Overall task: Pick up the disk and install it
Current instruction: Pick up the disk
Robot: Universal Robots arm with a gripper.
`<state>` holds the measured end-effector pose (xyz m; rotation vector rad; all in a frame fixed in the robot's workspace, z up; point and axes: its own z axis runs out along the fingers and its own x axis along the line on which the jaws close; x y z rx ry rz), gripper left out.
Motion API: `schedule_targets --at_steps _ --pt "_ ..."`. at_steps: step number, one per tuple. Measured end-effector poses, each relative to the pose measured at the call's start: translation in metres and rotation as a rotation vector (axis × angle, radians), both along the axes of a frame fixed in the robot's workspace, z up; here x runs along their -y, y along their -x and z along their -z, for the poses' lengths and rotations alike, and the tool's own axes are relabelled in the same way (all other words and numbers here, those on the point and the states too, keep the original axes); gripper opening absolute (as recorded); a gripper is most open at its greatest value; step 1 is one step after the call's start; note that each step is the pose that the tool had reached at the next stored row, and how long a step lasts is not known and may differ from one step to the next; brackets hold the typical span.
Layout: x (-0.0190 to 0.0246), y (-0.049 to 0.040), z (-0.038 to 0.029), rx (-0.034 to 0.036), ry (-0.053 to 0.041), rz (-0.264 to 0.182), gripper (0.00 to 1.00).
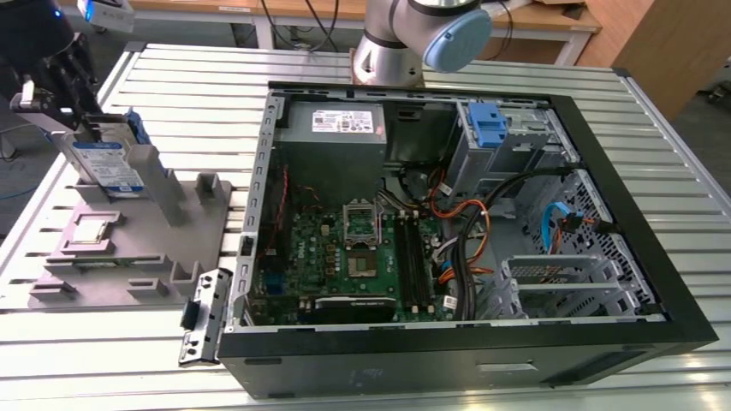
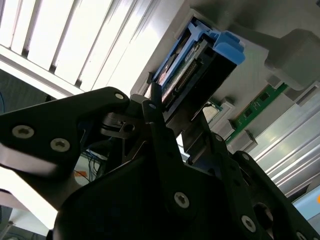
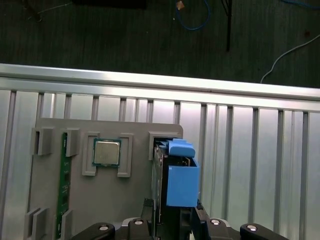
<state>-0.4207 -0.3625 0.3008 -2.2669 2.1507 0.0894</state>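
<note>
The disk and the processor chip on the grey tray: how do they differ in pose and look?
The disk stands on edge in the grey tray; the processor chip lies flat in a recess. The disk is a larger rectangle with a blue frame; the chip is a small square without blue. The disk bears a white-and-blue label; the chip's top is plain metal. Both sit on that tray.

On plain grey fixture (image 1: 126,248): silver-grey disk (image 1: 109,167), white-and-blue label, blue frame; green memory strip (image 3: 64,170); silver chip (image 3: 106,152). Over fixture, black gripper (image 2: 181,125). Beneath fixture, silver ribbed table (image 1: 171,77). Beside fixture, black case (image 1: 457,364), green board (image 1: 342,257), blue latch (image 1: 488,127), orange cable (image 1: 485,224), blue cable (image 1: 556,227).
</note>
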Motion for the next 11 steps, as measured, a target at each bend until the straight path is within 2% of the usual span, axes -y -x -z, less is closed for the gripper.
schedule_targets --at_steps 11 --pt "0.0 -0.0016 0.0 -0.0002 0.0 0.0 0.42"
